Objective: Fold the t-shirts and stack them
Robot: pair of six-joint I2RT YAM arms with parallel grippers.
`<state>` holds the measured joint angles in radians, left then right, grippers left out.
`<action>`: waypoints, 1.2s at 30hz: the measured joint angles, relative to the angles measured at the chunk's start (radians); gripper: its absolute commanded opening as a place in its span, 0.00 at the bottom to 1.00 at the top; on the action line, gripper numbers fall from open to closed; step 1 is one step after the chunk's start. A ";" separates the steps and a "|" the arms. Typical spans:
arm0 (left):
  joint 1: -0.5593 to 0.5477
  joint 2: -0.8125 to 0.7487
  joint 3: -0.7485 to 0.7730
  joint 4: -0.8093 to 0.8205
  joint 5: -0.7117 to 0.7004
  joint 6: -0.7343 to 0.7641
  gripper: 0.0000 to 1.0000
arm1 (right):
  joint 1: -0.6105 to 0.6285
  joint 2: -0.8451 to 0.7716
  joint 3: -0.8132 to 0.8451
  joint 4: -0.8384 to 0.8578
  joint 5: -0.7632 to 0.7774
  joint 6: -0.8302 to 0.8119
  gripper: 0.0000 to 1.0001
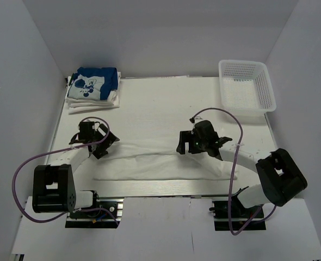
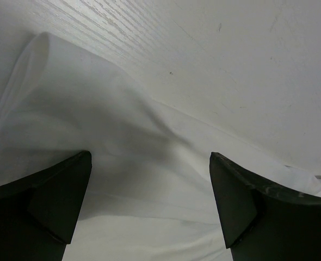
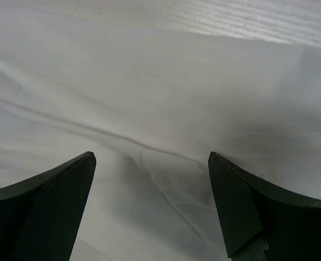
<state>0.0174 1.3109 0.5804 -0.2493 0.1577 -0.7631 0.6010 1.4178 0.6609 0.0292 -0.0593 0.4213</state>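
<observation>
A white t-shirt (image 1: 149, 160) lies spread across the near half of the table, with a fold ridge running between the grippers. My left gripper (image 1: 99, 142) is open over its left end; in the left wrist view the cloth (image 2: 122, 163) fills the gap between the fingers (image 2: 57, 201). My right gripper (image 1: 186, 143) is open over the shirt's right part; the right wrist view shows wrinkled cloth (image 3: 149, 141) between its fingers (image 3: 242, 206). A folded blue t-shirt with a white cartoon print (image 1: 95, 82) tops a stack of folded white shirts (image 1: 95, 102) at the back left.
A white plastic mesh basket (image 1: 246, 85) stands at the back right. The white table surface (image 1: 166, 103) runs between the stack and the basket. White walls close in the left, right and back sides.
</observation>
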 measured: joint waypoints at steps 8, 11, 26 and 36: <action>0.002 -0.008 0.000 -0.008 -0.055 0.004 1.00 | 0.106 -0.094 0.015 -0.275 -0.164 -0.049 0.90; 0.002 -0.010 0.000 -0.010 -0.079 0.005 1.00 | 0.154 -0.141 0.031 -0.346 -0.319 -0.074 0.90; 0.004 -0.013 0.001 -0.014 -0.117 0.011 1.00 | 0.141 -0.261 0.118 -0.395 -0.022 -0.026 0.90; 0.006 -0.019 0.001 -0.028 -0.131 0.020 1.00 | 0.104 0.031 0.145 -0.371 0.123 0.003 0.90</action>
<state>0.0235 1.2919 0.5812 -0.2775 0.0269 -0.7433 0.7052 1.4483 0.8062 -0.3416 0.0635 0.4244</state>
